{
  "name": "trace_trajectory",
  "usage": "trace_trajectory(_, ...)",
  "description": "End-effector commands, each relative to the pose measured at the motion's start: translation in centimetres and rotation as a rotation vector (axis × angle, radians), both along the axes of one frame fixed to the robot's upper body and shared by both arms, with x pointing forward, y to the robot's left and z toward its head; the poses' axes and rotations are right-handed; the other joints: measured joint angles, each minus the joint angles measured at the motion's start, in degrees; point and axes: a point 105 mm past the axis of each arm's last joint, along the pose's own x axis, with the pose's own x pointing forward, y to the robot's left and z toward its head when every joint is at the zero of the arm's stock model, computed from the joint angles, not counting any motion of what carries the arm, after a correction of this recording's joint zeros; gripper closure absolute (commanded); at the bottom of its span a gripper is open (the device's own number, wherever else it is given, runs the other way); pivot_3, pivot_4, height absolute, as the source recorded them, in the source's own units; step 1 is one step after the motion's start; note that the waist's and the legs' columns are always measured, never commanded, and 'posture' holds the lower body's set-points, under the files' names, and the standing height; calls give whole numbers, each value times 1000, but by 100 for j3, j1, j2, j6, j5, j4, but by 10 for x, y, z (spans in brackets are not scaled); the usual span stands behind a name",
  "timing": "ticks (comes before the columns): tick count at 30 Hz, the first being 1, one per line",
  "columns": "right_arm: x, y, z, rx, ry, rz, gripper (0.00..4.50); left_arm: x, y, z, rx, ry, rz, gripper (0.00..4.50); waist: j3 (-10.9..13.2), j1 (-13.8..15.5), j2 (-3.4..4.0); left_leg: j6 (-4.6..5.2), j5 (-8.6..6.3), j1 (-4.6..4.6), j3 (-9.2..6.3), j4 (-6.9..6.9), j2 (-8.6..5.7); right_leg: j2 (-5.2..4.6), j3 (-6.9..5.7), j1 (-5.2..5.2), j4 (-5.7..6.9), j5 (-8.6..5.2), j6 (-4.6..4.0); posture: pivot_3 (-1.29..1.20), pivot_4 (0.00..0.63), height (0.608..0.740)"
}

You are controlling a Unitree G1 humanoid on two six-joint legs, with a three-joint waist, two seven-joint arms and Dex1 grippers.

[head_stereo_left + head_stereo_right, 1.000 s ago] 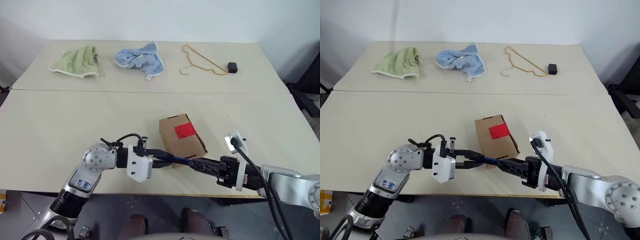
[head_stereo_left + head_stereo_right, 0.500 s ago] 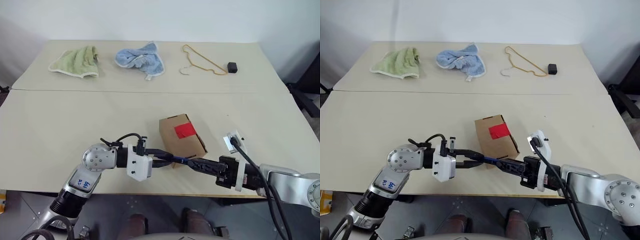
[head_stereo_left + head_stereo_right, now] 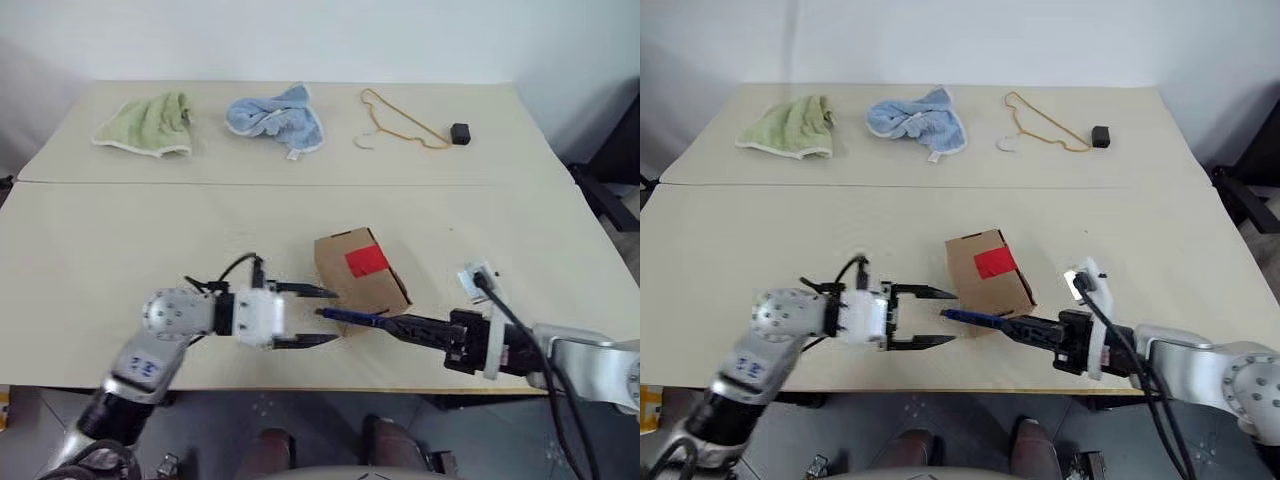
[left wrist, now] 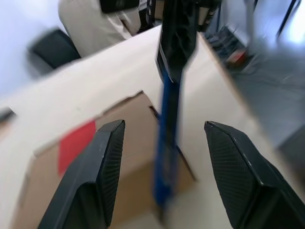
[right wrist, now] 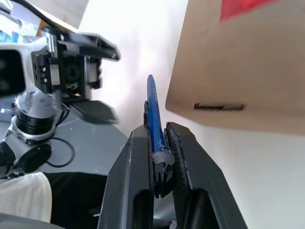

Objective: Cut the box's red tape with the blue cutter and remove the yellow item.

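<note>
The blue cutter (image 3: 975, 318) has changed hands: the left gripper (image 3: 940, 316) has released it and drawn back with jaws spread, while the right gripper's (image 5: 160, 143) jaws now clench it. It hangs just at seven o'clock of the box (image 3: 985, 270) on the desk (image 3: 760, 225), whose red tape (image 3: 995, 263) is still uncut, so cutting can likely begin.

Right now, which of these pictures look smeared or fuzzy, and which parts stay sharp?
In the left eye view, the left gripper and its arm are smeared while the box and the cloths look crisp. In the left wrist view, the box, the red tape and the blue cutter are all soft. In the right wrist view, the right gripper looks sharp, the background machinery fairly sharp too.
</note>
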Motion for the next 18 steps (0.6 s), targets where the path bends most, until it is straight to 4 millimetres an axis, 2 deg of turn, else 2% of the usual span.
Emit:
trace_trajectory(1, -11, -5, 29, 59, -117, 52, 4365, 4, 41, 16, -49, 230, 104, 1831, 1, 6, 2, 0, 0, 1, -1, 0, 0, 1, -1, 1, 2, 0, -1, 0, 150, 740)
trace_trajectory(4, -13, -20, 42, 59, -173, 20, 4365, 19, 68, 22, -128, 316, 215, 1831, 2, 40, 4, 4, -2, 2, 0, 1, -3, 0, -1, 4, 2, 0, -1, 0, 150, 740)
trace_trajectory(6, -10, -34, 47, 5, -185, -32, 4365, 29, 75, 18, -172, 352, 259, 1831, 2, 55, 3, 7, -3, 3, -2, 1, -5, 0, -1, 8, -1, 0, -1, 0, 150, 740)
trace_trajectory(7, -9, -41, 48, -21, -190, -55, 4365, 30, 75, 16, -177, 372, 261, 2013, 2, 59, 3, 8, -4, 2, -1, 1, -8, -1, -1, 8, -1, 0, 0, 0, 150, 740)
trace_trajectory(9, -6, -55, 52, -128, -228, -93, 4365, 29, 63, 9, -161, 397, 217, 2370, 5, 57, -2, 10, -6, 0, 0, 1, -8, -1, 0, 7, -2, 0, 0, 0, 150, 740)
trace_trajectory(11, -2, -63, 62, -231, -253, -108, 4365, 34, 44, 9, -183, 402, 179, 2966, 5, 56, -1, 10, -6, 0, 3, 1, -9, -2, 2, 5, -3, 0, 0, 0, 150, 740)
trace_trajectory(13, 5, -67, 74, -293, -267, -131, 4365, 43, 26, 11, -200, 397, 148, 3585, 6, 57, 0, 8, -5, -1, 4, 1, -11, -4, 2, 4, -2, 0, 1, 0, 150, 740)
trace_trajectory(16, 12, -69, 81, -415, -245, -142, 4365, 55, 3, 10, -201, 366, 122, 4470, 5, 28, 0, 2, -1, 0, 4, 1, -4, -1, -1, 4, -1, 0, 0, 0, 150, 740)
trace_trajectory(18, 16, -65, 85, -450, -242, -134, 4365, 64, -10, 9, -196, 341, 119, 4500, 6, -2, -1, 3, -2, -1, 7, 0, -4, 0, -1, 1, -3, 0, 0, 0, 150, 740)
